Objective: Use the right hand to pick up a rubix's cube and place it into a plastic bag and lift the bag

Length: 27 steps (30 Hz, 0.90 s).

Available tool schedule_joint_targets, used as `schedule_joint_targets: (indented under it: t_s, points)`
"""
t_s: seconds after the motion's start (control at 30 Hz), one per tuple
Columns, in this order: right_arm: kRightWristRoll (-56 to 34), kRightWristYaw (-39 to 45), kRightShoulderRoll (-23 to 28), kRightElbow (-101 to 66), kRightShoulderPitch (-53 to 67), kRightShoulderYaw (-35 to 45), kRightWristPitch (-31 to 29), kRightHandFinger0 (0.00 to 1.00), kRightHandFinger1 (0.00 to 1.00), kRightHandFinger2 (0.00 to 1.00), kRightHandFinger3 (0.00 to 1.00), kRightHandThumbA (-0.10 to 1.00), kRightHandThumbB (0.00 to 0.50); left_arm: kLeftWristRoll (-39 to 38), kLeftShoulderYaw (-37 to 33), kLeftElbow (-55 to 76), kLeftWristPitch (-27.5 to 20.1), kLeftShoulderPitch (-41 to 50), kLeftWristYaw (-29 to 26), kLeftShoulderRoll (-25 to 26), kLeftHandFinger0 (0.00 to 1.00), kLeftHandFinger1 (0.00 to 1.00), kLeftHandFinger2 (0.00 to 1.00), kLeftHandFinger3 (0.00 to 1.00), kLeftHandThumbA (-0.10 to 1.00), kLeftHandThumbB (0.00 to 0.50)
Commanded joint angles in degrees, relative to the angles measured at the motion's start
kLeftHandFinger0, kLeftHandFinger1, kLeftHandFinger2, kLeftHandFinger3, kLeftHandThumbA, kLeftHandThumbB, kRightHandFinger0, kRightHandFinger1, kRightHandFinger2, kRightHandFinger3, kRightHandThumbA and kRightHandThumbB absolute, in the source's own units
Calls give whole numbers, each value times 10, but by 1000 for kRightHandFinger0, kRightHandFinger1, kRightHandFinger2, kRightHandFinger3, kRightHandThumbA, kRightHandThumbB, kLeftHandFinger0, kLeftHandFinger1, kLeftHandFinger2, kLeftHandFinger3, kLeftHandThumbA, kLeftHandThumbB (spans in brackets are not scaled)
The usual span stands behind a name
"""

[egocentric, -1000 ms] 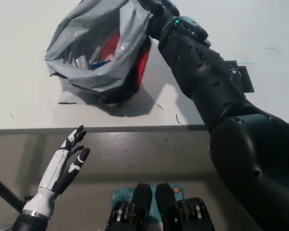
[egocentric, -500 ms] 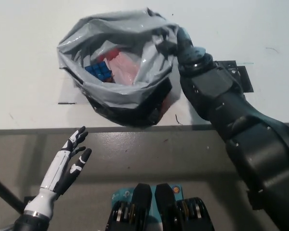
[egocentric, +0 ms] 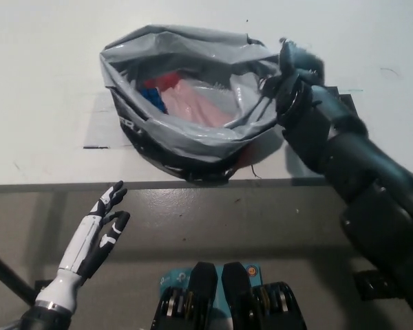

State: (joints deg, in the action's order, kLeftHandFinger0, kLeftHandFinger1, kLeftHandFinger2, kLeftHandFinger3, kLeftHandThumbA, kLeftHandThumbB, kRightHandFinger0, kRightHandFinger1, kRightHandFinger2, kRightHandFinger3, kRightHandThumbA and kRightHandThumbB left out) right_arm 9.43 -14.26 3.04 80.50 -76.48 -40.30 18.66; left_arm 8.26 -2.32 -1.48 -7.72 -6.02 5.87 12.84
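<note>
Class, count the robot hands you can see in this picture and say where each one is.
2. The white left hand rests open at lower left, below the table edge. The black right hand is letting go of the grey bag's right rim.

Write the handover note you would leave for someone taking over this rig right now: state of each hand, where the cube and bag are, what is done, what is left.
Right hand: letting go of the right rim of the grey plastic bag.
Left hand: open, idle at lower left, below the table edge.
Rubik's cube: inside the bag, blue face partly showing.
Done: cube is in the bag.
Left: finish releasing the rim and move the right hand away; whether the bag is off the table cannot be told.
</note>
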Motion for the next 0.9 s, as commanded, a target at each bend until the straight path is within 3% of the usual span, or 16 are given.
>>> schedule_joint_targets:
  t_s: [0.0,0.07,0.1,0.17,0.4,0.43,0.47,0.5,0.63,0.73,0.8,0.87]
  points:
    - [227,-24,93,-202,-114,-53,83,1000,1000,1000,1000,903,403,6,-6,10,-9,-17,13,16,924,1000,1000,1000,936,144]
    - [209,10,122,-328,-96,1,83,1000,1000,1000,1000,893,404,6,-6,7,-11,-19,12,15,923,1000,1000,1000,936,142]
    - [197,33,129,-360,-92,16,83,1000,1000,1000,1000,962,421,6,-6,6,-12,-20,11,15,918,1000,1000,1000,936,136]
    - [169,91,147,-420,-92,42,83,1000,1000,1000,1000,1000,495,6,-6,7,-10,-21,11,15,915,1000,1000,1000,936,143]
    - [-25,217,186,-524,-85,141,83,1000,1000,1000,1000,914,500,6,-7,9,-8,-23,14,18,927,1000,1000,1000,938,142]
    - [-106,244,180,-531,-78,192,83,1000,1000,1000,1000,711,500,6,-7,10,-6,-24,15,18,928,1000,1000,1000,939,150]
    - [-139,257,177,-532,-76,214,83,1000,1000,1000,1000,676,500,6,-7,10,-5,-24,15,18,928,1000,1000,1000,940,151]
    - [-174,279,179,-527,-76,232,83,1000,1000,1000,1000,725,500,3,-7,9,-5,-24,16,18,933,1000,1000,1000,940,156]
    - [-231,317,183,-531,-67,290,83,1000,1000,1000,1000,679,500,0,-8,9,-9,-23,17,17,939,1000,1000,1000,936,147]
    - [-234,279,185,-602,-46,345,65,1000,1000,1000,1000,899,500,8,-7,5,-10,-32,13,20,920,1000,1000,1000,954,157]
    - [-271,269,178,-639,-40,390,59,1000,1000,1000,1000,834,496,5,-3,5,-5,-38,14,22,927,1000,1000,1000,951,154]
    - [-392,293,183,-660,-37,439,81,1000,1000,1000,1000,791,500,2,-3,5,-3,-38,15,21,930,1000,1000,1000,954,136]
